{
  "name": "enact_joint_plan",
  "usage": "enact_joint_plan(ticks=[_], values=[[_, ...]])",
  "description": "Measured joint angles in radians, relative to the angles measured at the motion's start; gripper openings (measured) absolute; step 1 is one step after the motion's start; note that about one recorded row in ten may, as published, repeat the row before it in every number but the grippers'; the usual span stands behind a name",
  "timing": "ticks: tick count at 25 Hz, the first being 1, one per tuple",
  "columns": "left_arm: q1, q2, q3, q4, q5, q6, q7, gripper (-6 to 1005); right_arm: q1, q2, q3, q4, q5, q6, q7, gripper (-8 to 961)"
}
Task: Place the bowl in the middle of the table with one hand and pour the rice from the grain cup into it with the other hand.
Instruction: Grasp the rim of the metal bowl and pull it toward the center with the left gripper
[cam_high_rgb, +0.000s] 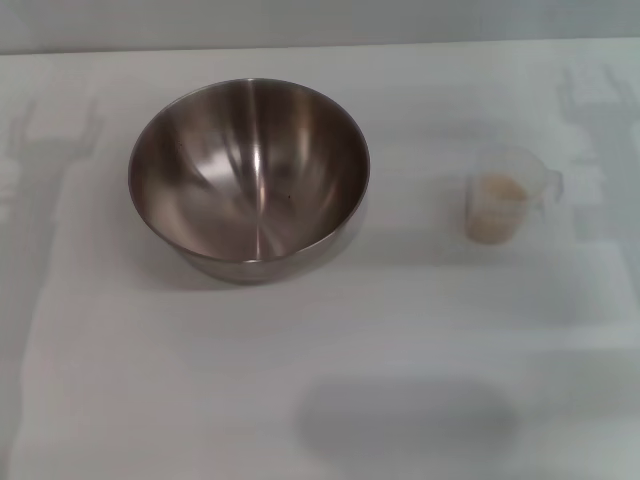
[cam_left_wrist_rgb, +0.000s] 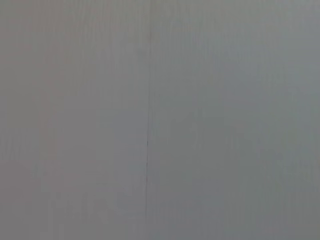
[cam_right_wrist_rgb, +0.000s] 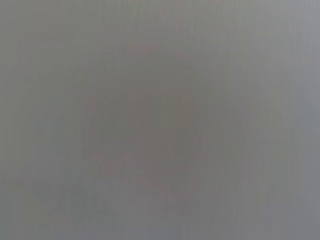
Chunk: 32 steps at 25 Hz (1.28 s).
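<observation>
The large stainless steel bowl (cam_high_rgb: 248, 180) stands upright and empty on the white table (cam_high_rgb: 320, 330), left of the middle in the head view. The small clear grain cup (cam_high_rgb: 505, 197) stands upright to its right, handle pointing right, with pale beige rice (cam_high_rgb: 497, 205) inside. Bowl and cup are apart. Neither gripper nor arm shows in the head view. The left wrist view and the right wrist view show only a plain grey surface, with none of the task's objects.
The table's far edge (cam_high_rgb: 320, 45) meets a pale wall at the back. A soft dark shadow (cam_high_rgb: 405, 420) lies on the tabletop near the front edge.
</observation>
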Motion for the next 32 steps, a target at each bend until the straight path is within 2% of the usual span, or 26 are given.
enact_joint_plan(ticks=[19, 23, 24, 25, 26, 30, 31, 32], values=[[-0.008, 0.0, -0.022, -0.025, 0.0, -0.024, -0.031, 804, -0.002, -0.003, 0.0, -0.006, 0.002, 0.005, 0.001, 550], [-0.009, 0.006, -0.057, -0.111, 0.0, -0.162, -0.061, 798, -0.003, -0.004, 0.0, -0.01, 0.003, 0.005, 0.001, 550], [-0.009, 0.006, -0.057, -0.111, 0.0, -0.162, -0.061, 796, -0.003, -0.004, 0.0, -0.01, 0.003, 0.005, 0.001, 550], [-0.009, 0.007, -0.088, -0.168, 0.0, -0.263, -0.06, 795, -0.003, -0.004, 0.0, -0.011, 0.003, 0.005, 0.001, 550], [-0.009, 0.007, -0.088, -0.168, 0.0, -0.263, -0.06, 793, -0.003, -0.004, 0.0, -0.011, 0.003, 0.005, 0.001, 549], [0.009, 0.013, -0.144, -0.37, 0.006, -0.576, -0.063, 787, -0.004, -0.004, -0.001, -0.013, 0.003, 0.005, -0.002, 549], [0.009, 0.013, -0.144, -0.37, 0.006, -0.576, -0.063, 786, -0.004, -0.004, -0.001, -0.013, 0.003, 0.005, -0.002, 549], [0.036, 0.019, -0.162, -0.537, 0.008, -0.805, -0.064, 784, -0.005, -0.004, -0.002, -0.013, 0.003, 0.005, -0.003, 549]])
